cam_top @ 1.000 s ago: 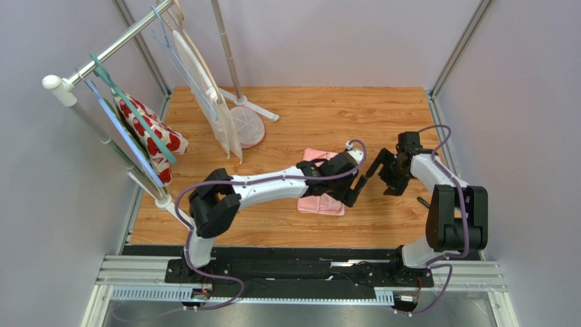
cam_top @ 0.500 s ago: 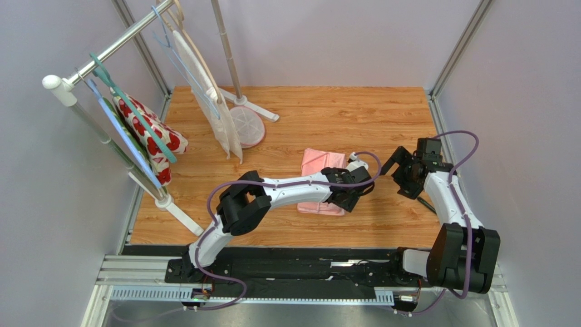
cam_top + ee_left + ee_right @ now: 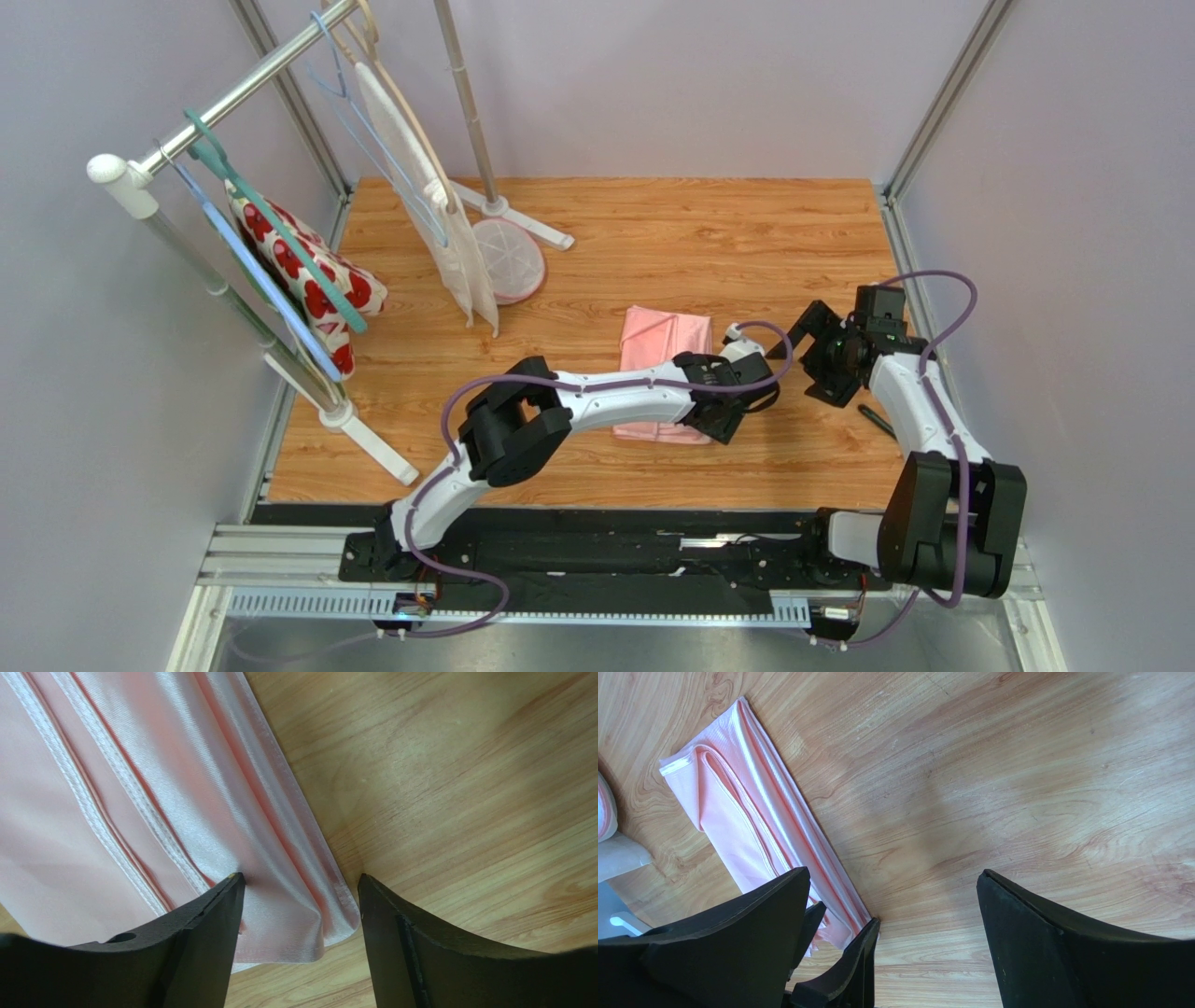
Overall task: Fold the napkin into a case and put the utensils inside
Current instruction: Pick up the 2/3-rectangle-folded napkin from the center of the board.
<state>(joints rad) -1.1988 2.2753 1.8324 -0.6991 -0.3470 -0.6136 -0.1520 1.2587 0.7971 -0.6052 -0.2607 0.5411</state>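
Napkin [image 3: 668,336] is already down to a narrow, flat, layered pink strip, lying about mid-counter [image 3: 631,224] on the wood grain, long axis running away from your arm bases. In the left wrist view you can see the stitched hems stacked side by side along it [image 3: 140,812], so several layers sit on top of each other.

Your left arm [image 3: 617,399] reaches across the near end of the strip and hides that part from above. The left jaws are spread wide right at the near right corner of the cloth. One finger [image 3: 203,931] sits over the pink fabric, the other [image 3: 421,952] over bare wood, and the folded edge runs between them. Nothing is pinched. I honestly can't tell whether the tips touch the cloth or hang just above it.

Your right arm [image 3: 919,399] is off to the right side, and the right jaws are wide too, with nothing between them but wood. They're beside the strip, apart from it. From that wrist camera the napkin [image 3: 759,833] shows as a long diagonal band, with the dark tips of the left arm at its near end.

There's a slim dark thing [image 3: 875,416] on the counter by the right edge, close to the right arm, too small to say what it is.

Far left you've got a clothes rack [image 3: 211,126] with a red-flowered cloth [image 3: 302,273] and a white cloth [image 3: 435,210] hanging on it.
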